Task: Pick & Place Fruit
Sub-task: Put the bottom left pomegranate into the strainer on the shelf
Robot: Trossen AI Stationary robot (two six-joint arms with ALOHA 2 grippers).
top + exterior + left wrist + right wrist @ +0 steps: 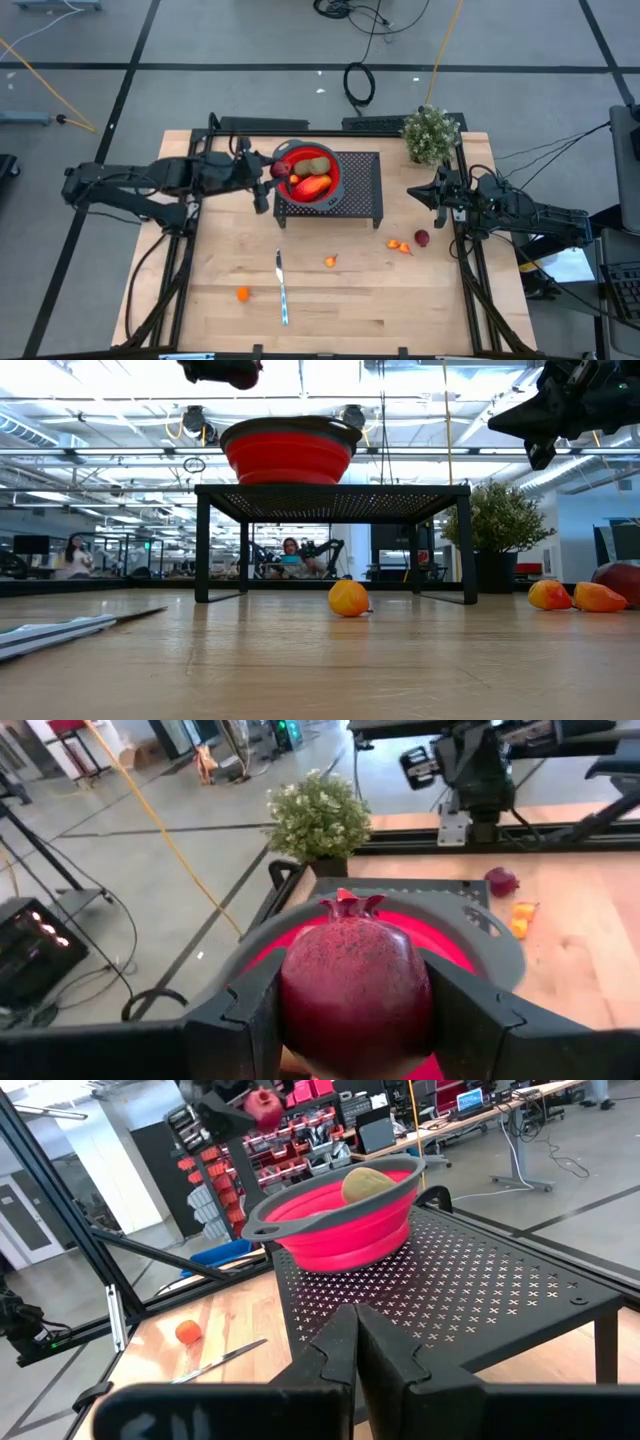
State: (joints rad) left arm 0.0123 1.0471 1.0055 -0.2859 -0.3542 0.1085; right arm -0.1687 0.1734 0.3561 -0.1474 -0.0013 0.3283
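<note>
The left gripper (355,1020) has its two dark fingers (245,1010) spread about halfway and pressed against either side of a dark red pomegranate (355,985), its crown pointing away from the wrist. The gripper holds this fruit in the air just above the left rim of the red bowl (332,184), which stands on a black perforated stand (360,190) at the far middle of the wooden table (330,310). Inside the bowl lie a red-orange oval fruit (313,185), two brown-green kiwi-like ones (317,165) and a small orange piece (295,179).

The right gripper (355,1330) has its fingers fully closed, tips touching, holding nothing; it hangs in the air to the right of the stand.

On the table, a dark red fruit (422,238) and two small orange fruits (399,245) lie right of centre, another orange one (330,261) in the middle, and one (242,294) near the left, beside a knife (282,290).
</note>
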